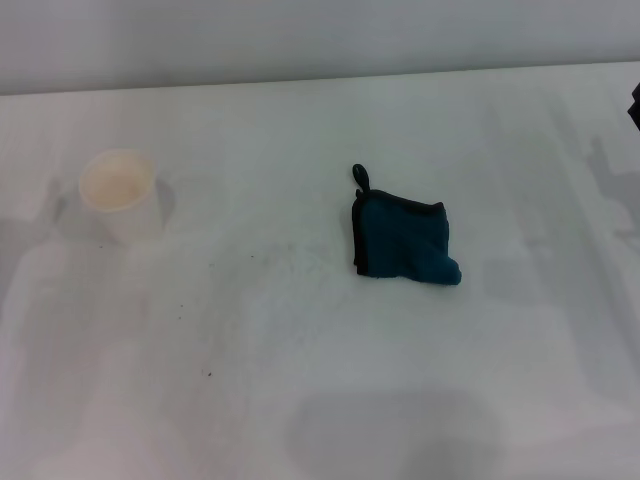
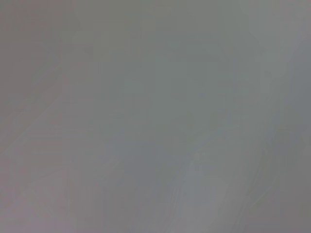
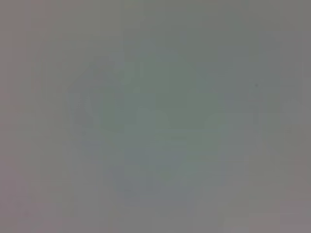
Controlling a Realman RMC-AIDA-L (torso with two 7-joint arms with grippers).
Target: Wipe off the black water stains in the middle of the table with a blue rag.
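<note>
The blue rag [image 1: 404,239] lies folded on the white table [image 1: 320,400], a little right of the middle, with a dark edge and a small loop at its far left corner. No dark stain blob shows. Only a few tiny dark specks [image 1: 210,374] dot the table left of the middle, and a faint dull smear [image 1: 300,265] lies just left of the rag. Neither gripper shows in the head view. Both wrist views show only a plain grey surface.
A white cup [image 1: 120,194] stands at the left of the table. The table's far edge [image 1: 320,80] meets a pale wall. A small dark part [image 1: 635,105] pokes in at the right edge of the head view.
</note>
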